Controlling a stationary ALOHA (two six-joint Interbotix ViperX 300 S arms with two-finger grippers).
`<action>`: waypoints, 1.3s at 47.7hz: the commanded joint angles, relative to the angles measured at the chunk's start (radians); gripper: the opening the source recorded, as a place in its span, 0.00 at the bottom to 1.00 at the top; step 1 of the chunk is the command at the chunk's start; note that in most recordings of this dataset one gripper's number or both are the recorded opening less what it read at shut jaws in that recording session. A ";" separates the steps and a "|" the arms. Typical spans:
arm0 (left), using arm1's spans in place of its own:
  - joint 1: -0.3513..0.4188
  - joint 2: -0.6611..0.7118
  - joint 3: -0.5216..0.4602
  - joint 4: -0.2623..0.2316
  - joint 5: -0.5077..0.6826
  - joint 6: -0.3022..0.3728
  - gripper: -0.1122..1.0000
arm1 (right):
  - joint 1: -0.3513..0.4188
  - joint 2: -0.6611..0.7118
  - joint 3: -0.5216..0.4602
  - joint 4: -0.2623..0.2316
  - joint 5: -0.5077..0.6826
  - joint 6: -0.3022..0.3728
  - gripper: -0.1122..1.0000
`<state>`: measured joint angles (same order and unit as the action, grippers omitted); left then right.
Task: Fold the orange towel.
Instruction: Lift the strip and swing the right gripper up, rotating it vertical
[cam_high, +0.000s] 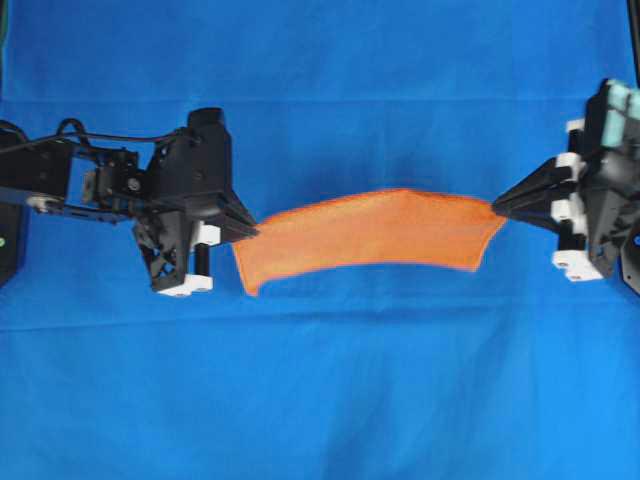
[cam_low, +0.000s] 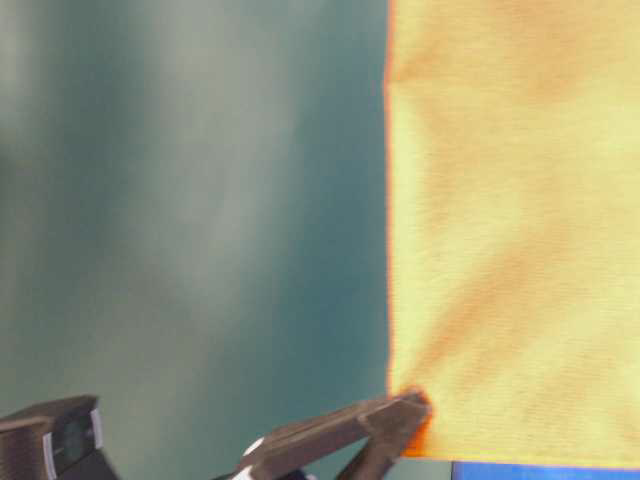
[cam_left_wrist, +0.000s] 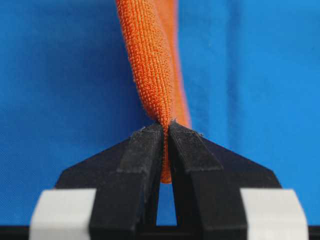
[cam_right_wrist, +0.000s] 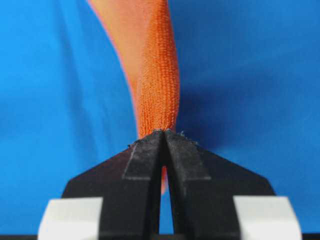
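The orange towel (cam_high: 375, 232) is strung between the two arms, hanging in the air over the blue cloth (cam_high: 320, 400) that covers the bench. From overhead it reads as a long curved band, bowing a bit toward the top of the view, with one end at each arm. The left gripper (cam_high: 250, 230) has its jaws clenched on the towel's left end, and the left wrist view backs that up: the black jaws are squeezed together with a bunched ridge of orange terry (cam_left_wrist: 152, 65) coming straight out of the pinch, and a sliver of it pokes down between them. Same deal on the other side, where the right gripper (cam_high: 497, 207) is clamped on the towel's right end, and its wrist camera shows the cloth (cam_right_wrist: 157, 80) rising from the tightly closed jaws (cam_right_wrist: 164, 132). The table-level view is mostly blur, but the towel (cam_low: 515, 230) fills the right half like a hanging sheet, with one gripper tip (cam_low: 405, 408) pinching its lower left corner. Which arm that is can't really be told from that shot.
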<state>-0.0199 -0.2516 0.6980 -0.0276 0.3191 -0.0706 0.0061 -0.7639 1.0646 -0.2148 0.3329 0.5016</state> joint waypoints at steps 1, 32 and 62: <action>-0.003 -0.029 -0.006 0.002 -0.008 0.002 0.11 | -0.012 -0.005 -0.018 -0.017 -0.003 -0.002 0.12; -0.080 0.077 -0.015 0.002 -0.227 0.008 0.11 | -0.397 0.299 -0.120 -0.164 -0.179 -0.008 0.12; -0.129 0.233 -0.156 0.002 -0.331 0.236 0.11 | -0.494 0.686 -0.545 -0.333 -0.249 -0.011 0.12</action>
<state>-0.1074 -0.0061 0.5676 -0.0276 -0.0015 0.1549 -0.4725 -0.0798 0.5768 -0.5369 0.0859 0.4939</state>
